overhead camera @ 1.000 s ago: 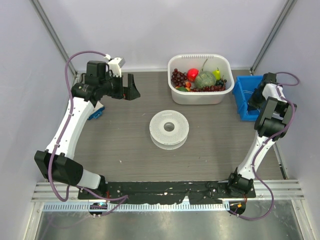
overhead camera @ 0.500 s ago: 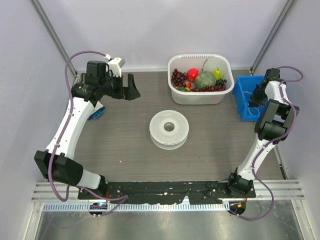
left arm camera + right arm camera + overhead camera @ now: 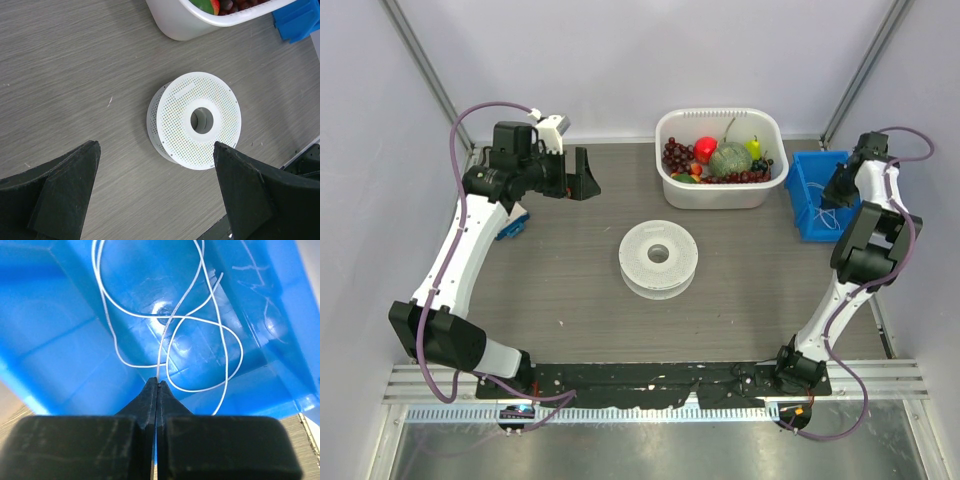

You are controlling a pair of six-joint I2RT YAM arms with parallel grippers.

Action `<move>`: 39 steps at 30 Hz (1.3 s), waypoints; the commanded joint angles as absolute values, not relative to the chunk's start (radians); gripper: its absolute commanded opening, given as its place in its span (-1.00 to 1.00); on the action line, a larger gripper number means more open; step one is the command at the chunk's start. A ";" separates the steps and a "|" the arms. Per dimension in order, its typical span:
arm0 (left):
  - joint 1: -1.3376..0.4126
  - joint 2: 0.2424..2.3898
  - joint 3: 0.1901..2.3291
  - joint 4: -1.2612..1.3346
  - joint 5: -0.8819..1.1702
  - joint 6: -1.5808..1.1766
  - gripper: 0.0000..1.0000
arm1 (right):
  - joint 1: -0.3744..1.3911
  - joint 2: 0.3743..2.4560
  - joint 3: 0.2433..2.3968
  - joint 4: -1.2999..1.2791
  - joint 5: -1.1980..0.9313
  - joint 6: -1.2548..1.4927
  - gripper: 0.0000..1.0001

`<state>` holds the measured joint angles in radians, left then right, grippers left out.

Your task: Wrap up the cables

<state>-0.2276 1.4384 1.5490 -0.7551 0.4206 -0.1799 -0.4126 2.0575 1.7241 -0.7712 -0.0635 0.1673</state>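
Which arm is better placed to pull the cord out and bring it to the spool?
Right. Its tool is shut on the cord at the blue bin. The left tool is open and empty, far from the bin, across the spool.

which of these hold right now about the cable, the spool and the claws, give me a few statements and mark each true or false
1. The right claw is shut on the thin white cable. True.
2. The cable is wound around the spool. False: it hangs in loose loops over the blue bin, away from the spool.
3. The left claw is open and holds nothing. True.
4. The spool sits inside the white tub. False: it lies flat on the table, in front of the tub.
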 commanded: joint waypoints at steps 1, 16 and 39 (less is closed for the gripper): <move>-0.222 1.422 1.589 -0.724 0.446 -0.184 0.99 | -0.425 1.901 1.778 -0.736 -0.132 0.143 -0.99; -0.222 1.420 1.614 -0.742 0.451 -0.186 0.99 | -0.422 1.865 1.853 -0.891 -0.172 0.009 -0.50; -0.224 1.431 1.571 -0.715 0.451 -0.187 0.99 | -0.379 2.124 1.807 -0.745 0.144 0.236 -0.03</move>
